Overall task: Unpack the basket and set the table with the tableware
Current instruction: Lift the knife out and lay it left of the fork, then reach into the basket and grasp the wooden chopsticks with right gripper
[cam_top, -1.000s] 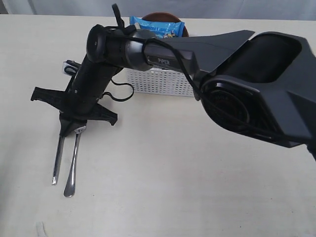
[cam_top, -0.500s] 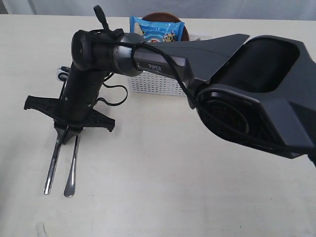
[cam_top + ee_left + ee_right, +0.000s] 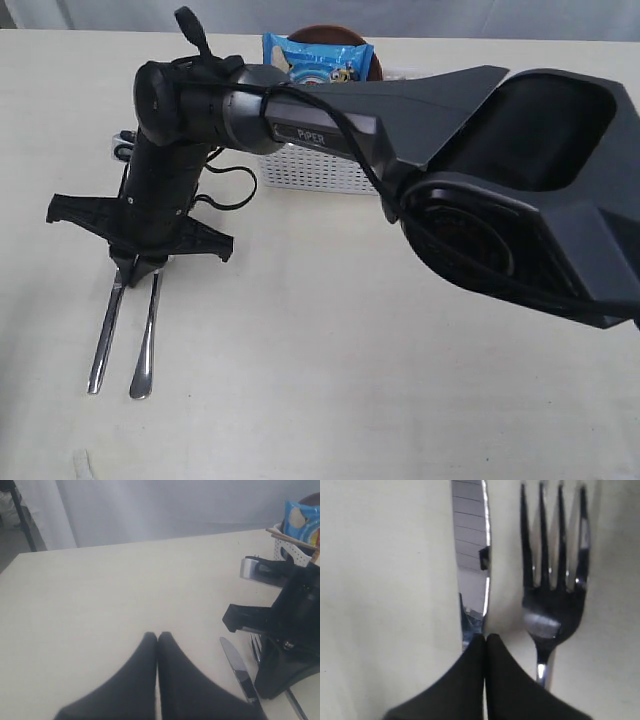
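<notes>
Step in hand: laying out the cutlery. The knife (image 3: 103,335) and fork (image 3: 146,340) lie side by side but apart on the table (image 3: 380,400), at about 8 o'clock in the exterior view, with their handles toward 6 o'clock.
Right gripper: (image 3: 485,639) its fingers are pressed together and grasp nothing. The tip sits low between the knife blade and the fork head. Whether it touches the knife I cannot tell.
Left gripper: (image 3: 157,637) clenched and empty, well away from the knife, outside the exterior view to the left.
Basket: (image 3: 320,170) at 12 o'clock, not yet emptied. It holds the blue snack packet (image 3: 315,55) and the chopsticks (image 3: 286,535), with the brown plate (image 3: 335,31) at its far side.
Shiny piece at 10 o'clock: part of the right arm.
Next move: likely a straight lift of the right gripper so it does not drag either piece. It would then open and reach to 12 o'clock for another item.
Edges: the far table edge runs just beyond the basket. The knife lies nearest the 9 o'clock side.
Open room: the table is bare from 3 to 6 o'clock. The arm's bulk fills much of the 3 o'clock side of the view.
</notes>
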`<state>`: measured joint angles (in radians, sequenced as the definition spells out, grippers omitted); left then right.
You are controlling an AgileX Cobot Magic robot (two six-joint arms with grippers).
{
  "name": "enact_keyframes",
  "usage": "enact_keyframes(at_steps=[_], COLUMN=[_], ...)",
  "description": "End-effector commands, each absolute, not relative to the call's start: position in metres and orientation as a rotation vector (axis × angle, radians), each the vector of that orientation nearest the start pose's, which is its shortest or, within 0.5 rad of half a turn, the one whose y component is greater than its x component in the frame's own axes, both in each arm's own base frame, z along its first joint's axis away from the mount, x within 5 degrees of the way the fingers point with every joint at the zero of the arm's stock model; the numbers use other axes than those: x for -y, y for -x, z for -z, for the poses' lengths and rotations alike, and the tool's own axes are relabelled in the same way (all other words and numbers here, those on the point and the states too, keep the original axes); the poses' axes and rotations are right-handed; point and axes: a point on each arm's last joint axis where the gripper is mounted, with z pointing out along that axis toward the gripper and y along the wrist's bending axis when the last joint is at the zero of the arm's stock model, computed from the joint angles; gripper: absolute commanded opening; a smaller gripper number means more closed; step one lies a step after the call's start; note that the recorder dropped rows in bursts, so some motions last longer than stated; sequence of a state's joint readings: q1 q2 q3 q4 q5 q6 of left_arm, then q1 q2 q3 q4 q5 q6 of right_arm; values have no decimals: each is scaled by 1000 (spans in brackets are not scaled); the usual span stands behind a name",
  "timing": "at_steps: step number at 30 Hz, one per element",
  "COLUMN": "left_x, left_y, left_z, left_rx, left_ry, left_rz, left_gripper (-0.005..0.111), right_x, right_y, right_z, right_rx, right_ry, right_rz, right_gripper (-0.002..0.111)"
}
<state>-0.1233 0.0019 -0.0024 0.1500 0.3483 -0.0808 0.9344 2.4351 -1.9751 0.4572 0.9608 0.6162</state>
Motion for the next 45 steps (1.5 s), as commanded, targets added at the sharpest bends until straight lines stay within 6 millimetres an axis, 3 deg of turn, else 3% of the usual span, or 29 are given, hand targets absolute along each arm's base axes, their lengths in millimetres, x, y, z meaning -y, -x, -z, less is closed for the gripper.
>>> enact_keyframes(at_steps=[1,5,10,15,20,24,30,35,38,41,45], left_x=[2,2,2,2,2,2,2,2,2,2,2], left_y=[-54,-54,-54,-54,-54,-54,-54,-53,-53,-53,-53], left_z=[-182,-182,-182,-182,-182,-182,-182,-182,-182,-182,-182], left_rx=[-1822,-1822,-1822,-1822,-1822,-1822,-1822,-1823,-1823,-1823,-1823], left_ry=[-136,-136,-136,-136,-136,-136,-136,-131,-132,-132,-132], left_rz=[0,0,0,0,0,0,0,9,7,7,7], left_gripper=[0,0,0,0,0,0,0,0,0,0,0], right_x=[-425,-416,-382,-327,-279,-253,-232,-220,-218,-220,-224], right_y=[-276,-278,-292,-321,-345,-358,-376,-397,-409,-420,-426], right_z=[-180,-227,-282,-315,-328,-325,-322,-302,-281,-256,-231], right_rx=[-3005,-2880,-2728,-2671,-2619,-2553,-2411,-2319,-2352,-2404,-2444], right_ry=[254,339,495,586,708,968,1150,1286,1269,1218,1213], right_rz=[-853,-932,-949,-837,-712,-613,-512,-439,-480,-588,-619], right_gripper=[0,0,0,0,0,0,0,0,0,13,44])
